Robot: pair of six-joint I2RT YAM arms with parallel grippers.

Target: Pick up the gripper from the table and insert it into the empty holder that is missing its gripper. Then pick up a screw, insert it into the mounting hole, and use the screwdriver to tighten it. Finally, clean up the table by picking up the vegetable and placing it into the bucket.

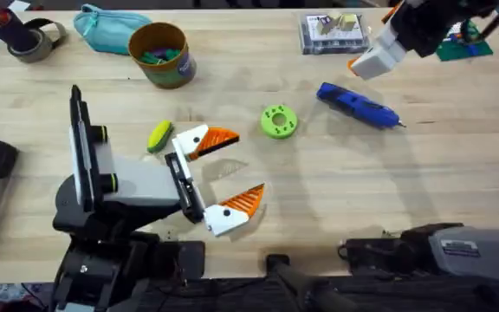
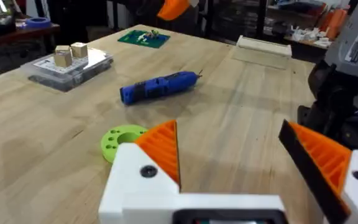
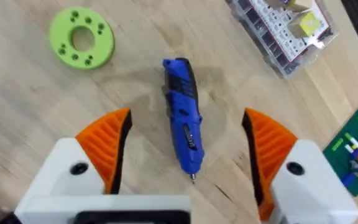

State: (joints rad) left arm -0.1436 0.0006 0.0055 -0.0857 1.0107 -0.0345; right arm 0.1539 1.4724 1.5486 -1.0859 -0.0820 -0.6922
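Right claw [image 3: 185,155] spread wide above screwdriver [image 3: 184,118] on table [image 3: 30,124]

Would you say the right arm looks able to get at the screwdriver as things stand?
Probably yes: the right gripper hangs open above the screwdriver, which lies alone on the table with nothing between.
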